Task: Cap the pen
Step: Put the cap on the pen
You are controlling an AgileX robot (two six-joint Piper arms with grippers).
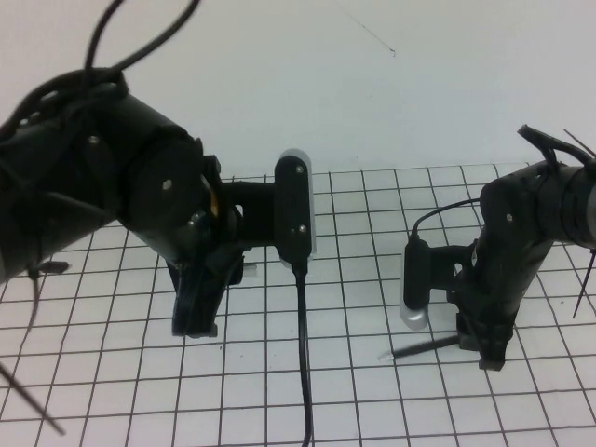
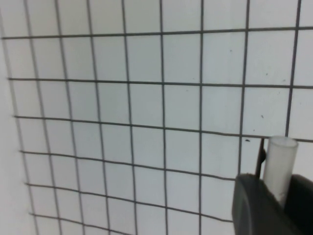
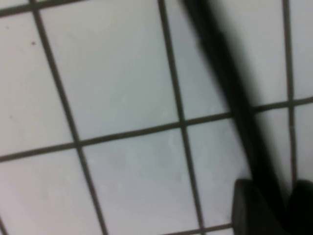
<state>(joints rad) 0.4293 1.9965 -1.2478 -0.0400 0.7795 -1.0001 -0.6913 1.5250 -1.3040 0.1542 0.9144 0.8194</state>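
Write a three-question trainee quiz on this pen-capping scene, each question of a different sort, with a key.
1. True or false: the pen is held off the grid mat, in the right claw.
2. Which claw holds a pale, translucent tube? A) left B) right
3. Fill in: the left claw is low over the ____ side of the mat.

Key: 1 true; 2 A, the left wrist view shows the tube between its fingers; 3 left.
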